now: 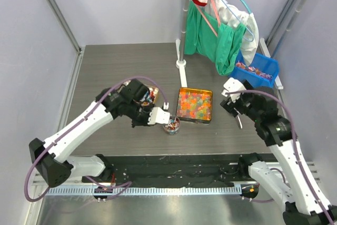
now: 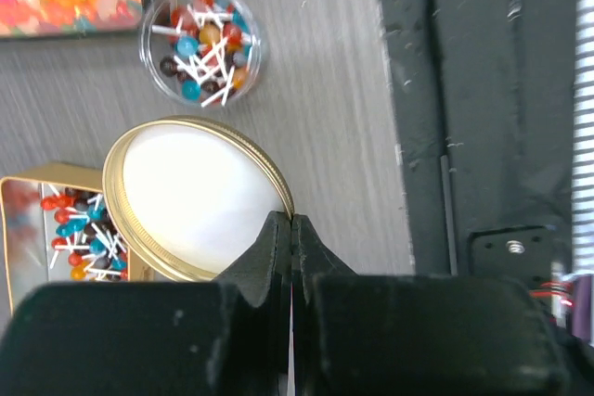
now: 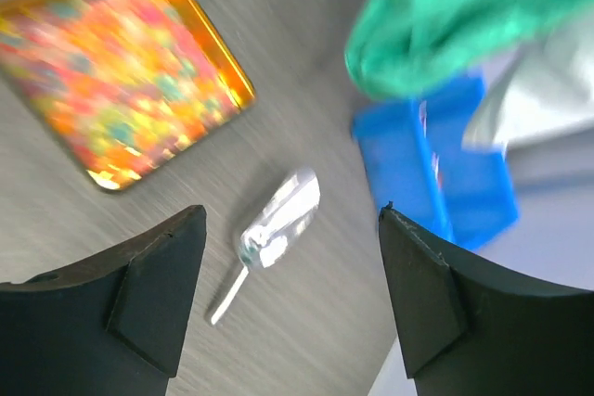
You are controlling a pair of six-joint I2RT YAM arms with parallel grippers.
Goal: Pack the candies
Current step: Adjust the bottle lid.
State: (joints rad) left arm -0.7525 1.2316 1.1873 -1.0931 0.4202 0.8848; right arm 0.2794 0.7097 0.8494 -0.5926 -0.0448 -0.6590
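Observation:
The candies [image 2: 201,44] are small red, blue and brown sweets with white bits, filling a small clear round cup [image 1: 171,126]. More of them lie in a gold tin [image 2: 65,229] left of mid-table, behind the cup. Wrapped candies also fill a blue bin [image 1: 256,70] at the back right. My left gripper [image 2: 291,222] is shut on the rim of a round gold-edged lid [image 2: 200,197], held beside the cup [image 2: 158,62] and over the tin's corner. My right gripper [image 3: 290,215] stands open above a shiny metal scoop [image 3: 278,220] that lies on the table, and nothing is between its fingers.
A gold tray of orange, yellow and green jelly pieces [image 1: 195,105] sits mid-table between the arms. A stand [image 1: 181,51] with green cloth [image 1: 221,46] and hangers rises at the back. The black base rail [image 2: 464,136] runs along the near edge.

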